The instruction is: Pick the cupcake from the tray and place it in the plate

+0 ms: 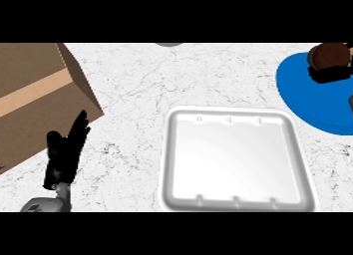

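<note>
A brown cupcake (331,54) is at the far right, over the back part of the blue plate (304,94). My right hand (332,74) comes in from the right edge, its black fingers curled round the cupcake's lower part and hiding it. I cannot tell whether the cupcake touches the plate. The white tray (238,201) lies in the middle of the counter with nothing in it. My left hand (65,149) rests at the lower left with straight fingers pointing up, holding nothing.
A large cardboard box (32,94) fills the left side, close beside my left hand. A small grey object (168,44) peeks in at the top edge. White marble counter (172,74) shows between the box, tray and plate.
</note>
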### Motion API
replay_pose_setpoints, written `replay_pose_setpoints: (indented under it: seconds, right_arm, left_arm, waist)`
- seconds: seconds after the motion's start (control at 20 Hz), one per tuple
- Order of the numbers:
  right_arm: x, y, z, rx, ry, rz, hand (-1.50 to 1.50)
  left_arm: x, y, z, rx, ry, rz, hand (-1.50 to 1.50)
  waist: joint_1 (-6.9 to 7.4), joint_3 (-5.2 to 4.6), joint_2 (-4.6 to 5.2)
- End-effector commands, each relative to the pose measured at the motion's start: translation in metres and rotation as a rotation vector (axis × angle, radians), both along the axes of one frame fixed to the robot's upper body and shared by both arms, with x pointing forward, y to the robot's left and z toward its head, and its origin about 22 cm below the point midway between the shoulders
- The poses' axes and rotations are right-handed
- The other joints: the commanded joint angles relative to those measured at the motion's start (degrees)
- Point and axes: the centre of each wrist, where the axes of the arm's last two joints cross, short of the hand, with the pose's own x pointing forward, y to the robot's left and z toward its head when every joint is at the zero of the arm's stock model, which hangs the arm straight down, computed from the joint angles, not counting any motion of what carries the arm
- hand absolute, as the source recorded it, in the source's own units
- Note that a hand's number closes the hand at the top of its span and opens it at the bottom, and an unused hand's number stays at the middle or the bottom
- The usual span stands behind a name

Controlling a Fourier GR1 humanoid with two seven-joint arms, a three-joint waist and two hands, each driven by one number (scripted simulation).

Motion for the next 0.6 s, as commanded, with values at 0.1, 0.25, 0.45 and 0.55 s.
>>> replay_pose_setpoints:
  seconds: [0.1,0.25,0.45,0.55]
  right_arm:
    - [0.006,-0.037,0.011,0.001,0.039,-0.048,1.5]
    - [0.001,-0.046,-0.012,-0.016,0.114,-0.063,1.5]
    - [-0.009,-0.071,-0.014,0.056,0.242,-0.038,1.5]
    - [-0.017,-0.072,-0.038,0.073,0.292,-0.027,1.5]
  left_arm:
    - [0.006,0.006,-0.009,-0.01,-0.007,-0.029,0.0]
    - [0.005,0.0,0.009,0.023,-0.026,-0.021,0.0]
    - [0.013,-0.021,0.01,-0.016,-0.017,-0.049,0.0]
    - [0.0,-0.015,0.01,0.006,-0.028,-0.048,0.0]
  waist:
    - [0.9,0.03,0.43]
    - [1.31,0.07,0.45]
    - [2.12,0.16,1.02]
    - [3.16,0.25,1.25]
